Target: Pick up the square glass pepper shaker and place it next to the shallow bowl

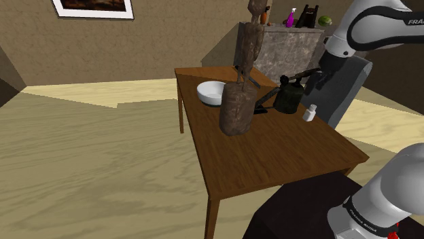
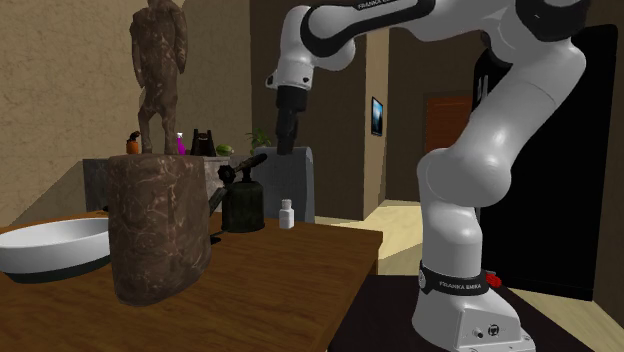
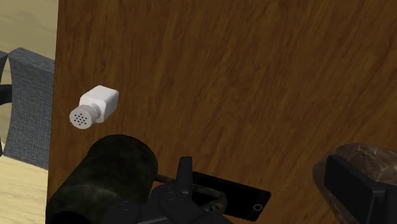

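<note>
Little white square shaker (image 3: 95, 107) stands near the brown wooden table's (image 3: 254, 76) edge, right beside a dark green canister (image 3: 102, 173), so the black gripper (image 2: 284, 145) hovering above (can't tell if open or closed) might clip the canister or knock the shaker off.

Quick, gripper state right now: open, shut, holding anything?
Gripper: cannot tell whether open or shut; it hangs over the table, well apart from the white shaker, which stands there unheld.

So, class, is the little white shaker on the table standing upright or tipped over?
Upright: the shaker stands on its base on the table, its holed cap facing up at the wrist camera.
</note>
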Available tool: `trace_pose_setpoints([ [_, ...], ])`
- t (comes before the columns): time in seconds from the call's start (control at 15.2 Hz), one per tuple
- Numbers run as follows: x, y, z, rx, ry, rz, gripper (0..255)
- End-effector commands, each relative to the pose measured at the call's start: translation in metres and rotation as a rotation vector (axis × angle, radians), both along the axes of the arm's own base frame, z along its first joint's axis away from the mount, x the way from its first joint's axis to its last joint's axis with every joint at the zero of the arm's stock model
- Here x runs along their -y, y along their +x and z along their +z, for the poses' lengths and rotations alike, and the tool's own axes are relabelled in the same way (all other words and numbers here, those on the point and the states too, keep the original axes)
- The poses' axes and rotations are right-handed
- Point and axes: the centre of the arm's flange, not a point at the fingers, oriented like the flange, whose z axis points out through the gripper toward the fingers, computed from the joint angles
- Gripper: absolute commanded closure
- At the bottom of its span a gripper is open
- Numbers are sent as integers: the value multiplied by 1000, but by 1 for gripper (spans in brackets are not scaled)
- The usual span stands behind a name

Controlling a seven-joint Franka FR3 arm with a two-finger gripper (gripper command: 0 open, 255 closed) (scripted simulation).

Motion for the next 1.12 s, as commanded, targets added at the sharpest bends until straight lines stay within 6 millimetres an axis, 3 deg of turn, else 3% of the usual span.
trace_pose_setpoints([
  [0.0, 20, 5, -16, -5, -3, -6, 0],
  [1.06, 188, 42, -135, -44, -20, -53, 0],
])
